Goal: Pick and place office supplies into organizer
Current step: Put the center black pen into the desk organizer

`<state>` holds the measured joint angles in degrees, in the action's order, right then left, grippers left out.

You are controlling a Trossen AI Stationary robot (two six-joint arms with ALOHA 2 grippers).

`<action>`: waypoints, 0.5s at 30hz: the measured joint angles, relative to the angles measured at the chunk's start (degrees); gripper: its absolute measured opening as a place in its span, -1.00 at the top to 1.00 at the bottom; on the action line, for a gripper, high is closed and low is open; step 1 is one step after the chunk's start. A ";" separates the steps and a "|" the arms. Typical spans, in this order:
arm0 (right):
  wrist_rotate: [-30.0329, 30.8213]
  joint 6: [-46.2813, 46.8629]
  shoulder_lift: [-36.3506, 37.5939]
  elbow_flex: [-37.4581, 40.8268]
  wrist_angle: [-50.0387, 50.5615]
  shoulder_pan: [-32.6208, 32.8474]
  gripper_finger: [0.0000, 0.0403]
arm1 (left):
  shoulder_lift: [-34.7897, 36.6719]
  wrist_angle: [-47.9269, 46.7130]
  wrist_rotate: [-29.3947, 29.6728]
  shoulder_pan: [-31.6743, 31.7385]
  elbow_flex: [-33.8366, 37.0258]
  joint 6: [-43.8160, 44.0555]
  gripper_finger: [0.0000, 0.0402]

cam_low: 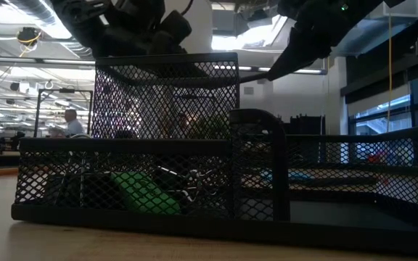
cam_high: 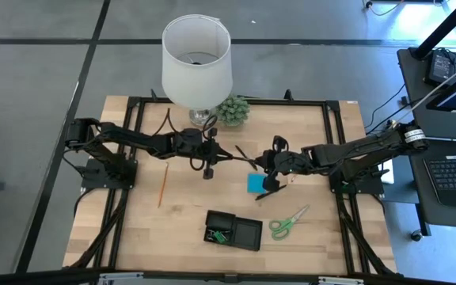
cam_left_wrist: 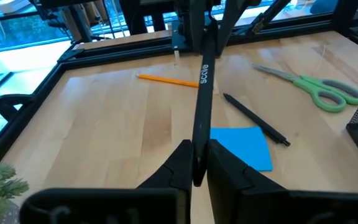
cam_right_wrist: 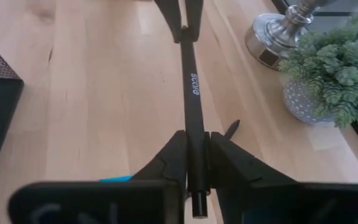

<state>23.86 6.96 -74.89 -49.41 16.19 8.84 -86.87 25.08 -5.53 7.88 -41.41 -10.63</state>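
Item, your handover step: one black pen (cam_right_wrist: 191, 87), held above the surface at mid-table, left claw (cam_left_wrist: 197, 163) and right claw (cam_right_wrist: 195, 163) each clamped on an end; next, one claw must release so the other carries it to the organizer (cam_high: 233, 230).

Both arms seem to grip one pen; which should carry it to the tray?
Probably the right: its end effector is nearer the tray than the left. Both clamp the pen.
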 joint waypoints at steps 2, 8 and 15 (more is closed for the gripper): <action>0.04 0.02 0.00 0.00 -0.04 0.00 0.73 | 0.02 0.02 0.12 0.04 0.00 0.02 0.86; 0.36 1.58 0.00 0.00 -0.12 0.00 0.73 | 0.01 0.09 0.63 0.04 -0.02 0.29 0.81; 0.34 1.95 -0.02 -1.67 2.40 0.00 0.73 | 0.10 -3.82 0.75 0.04 -0.19 2.10 0.67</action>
<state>24.20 8.91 -74.91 -51.08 18.58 8.84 -86.77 21.26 -4.78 7.92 -41.60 -8.53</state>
